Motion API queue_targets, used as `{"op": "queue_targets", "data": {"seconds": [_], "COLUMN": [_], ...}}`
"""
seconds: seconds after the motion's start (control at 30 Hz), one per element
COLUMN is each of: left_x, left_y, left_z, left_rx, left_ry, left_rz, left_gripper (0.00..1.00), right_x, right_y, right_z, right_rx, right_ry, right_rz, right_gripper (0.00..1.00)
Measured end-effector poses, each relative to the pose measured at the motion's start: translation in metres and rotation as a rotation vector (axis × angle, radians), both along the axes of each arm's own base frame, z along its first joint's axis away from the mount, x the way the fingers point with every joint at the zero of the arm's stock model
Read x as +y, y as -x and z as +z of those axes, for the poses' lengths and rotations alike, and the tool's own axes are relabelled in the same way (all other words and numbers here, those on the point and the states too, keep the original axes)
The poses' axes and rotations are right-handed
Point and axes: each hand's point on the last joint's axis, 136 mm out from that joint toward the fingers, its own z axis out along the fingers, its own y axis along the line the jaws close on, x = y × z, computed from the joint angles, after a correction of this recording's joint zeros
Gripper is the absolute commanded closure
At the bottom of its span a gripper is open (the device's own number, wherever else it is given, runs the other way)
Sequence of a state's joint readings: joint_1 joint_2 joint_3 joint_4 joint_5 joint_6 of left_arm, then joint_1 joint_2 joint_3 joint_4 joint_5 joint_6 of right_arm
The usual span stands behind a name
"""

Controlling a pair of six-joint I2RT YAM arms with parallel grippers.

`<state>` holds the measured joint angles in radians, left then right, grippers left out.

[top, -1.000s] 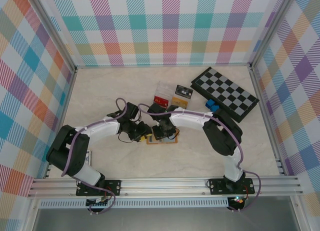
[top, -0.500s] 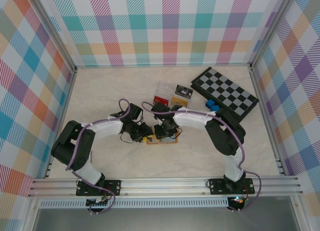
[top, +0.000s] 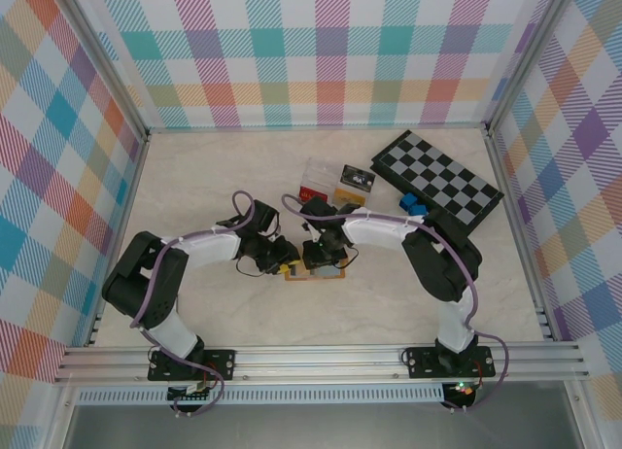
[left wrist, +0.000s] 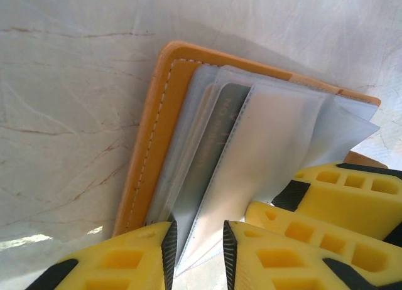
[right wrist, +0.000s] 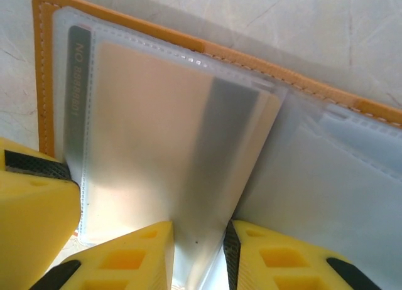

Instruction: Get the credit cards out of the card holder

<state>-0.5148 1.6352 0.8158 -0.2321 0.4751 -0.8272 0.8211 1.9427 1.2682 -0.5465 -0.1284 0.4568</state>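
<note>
The card holder lies open, left gripper and right gripper each with fingers apart at the clear sleeves, yet the credit cards, sleeved just beyond the fingertips, are not out.

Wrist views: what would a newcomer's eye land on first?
The left gripper and right gripper each hold their fingers apart at clear sleeves fanned from the open orange holder lying on the table. A grey card sits in a sleeve by its stitched edge.

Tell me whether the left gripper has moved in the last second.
Yes: the left gripper has shifted slightly right, toward the chequered board, at the card holder.
</note>
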Motion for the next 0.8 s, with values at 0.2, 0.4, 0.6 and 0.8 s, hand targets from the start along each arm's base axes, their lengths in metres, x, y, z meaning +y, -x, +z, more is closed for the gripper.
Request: {"op": "queue_targets", "data": {"seconds": [0.2,0.4,0.6,0.8], "left_x": [-0.003,-0.009,-0.01,-0.011], "left_y": [-0.001,-0.003,-0.003,-0.002], "left_z": [-0.001,-0.001,0.0,0.0], "left_rx": [0.0,-0.006,-0.008,-0.011], "left_ry": [0.016,0.044,0.055,0.08], "left_rz": [-0.007,-0.018,-0.022,-0.026], "left_gripper": [0.69,0.69,0.69,0.7], "right_x": [0.0,-0.002,-0.002,-0.002], "right_y": [0.0,0.0,0.0,0.0], "right_z": [0.0,0.0,0.0,0.001], "right_rx": [0.02,0.039,0.057,0.07], "right_ry": [-0.038,-0.085,-0.117,-0.151], "right_rz": [-0.01,-0.022,-0.029,-0.036], "right_gripper": [0.71,0.71,0.71,0.71]}}
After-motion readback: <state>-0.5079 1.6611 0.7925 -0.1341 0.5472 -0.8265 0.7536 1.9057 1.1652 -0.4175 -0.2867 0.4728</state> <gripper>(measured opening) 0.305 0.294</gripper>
